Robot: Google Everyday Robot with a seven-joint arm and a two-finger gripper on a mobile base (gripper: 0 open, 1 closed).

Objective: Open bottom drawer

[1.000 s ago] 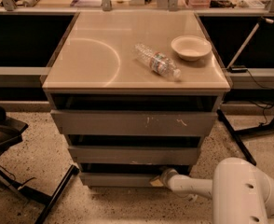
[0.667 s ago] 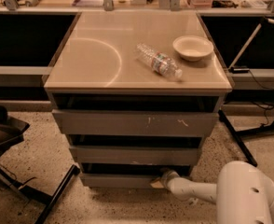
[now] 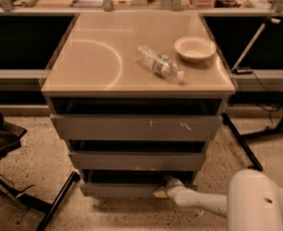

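Note:
A low cabinet has three flat grey drawer fronts. The bottom drawer (image 3: pixel 117 189) is the lowest and narrowest front, plain, with a dark gap above it. My white arm reaches in from the lower right. My gripper (image 3: pixel 164 186) is at the drawer's top edge, right of the middle, touching the front. The widest front (image 3: pixel 136 127) with white scratches is on top; the mid-width front (image 3: pixel 136 160) is between.
On the cabinet top (image 3: pixel 83 71) lie a clear plastic bottle (image 3: pixel 160 64) on its side and a pale bowl (image 3: pixel 195 48). A dark chair base (image 3: pixel 16 177) stands at the left on the speckled floor. Black legs (image 3: pixel 242 146) stand at the right.
The view has shifted slightly; the cabinet sits a little further left in frame. My gripper stays at the bottom drawer's top edge. The bottom drawer's gap looks a little wider.

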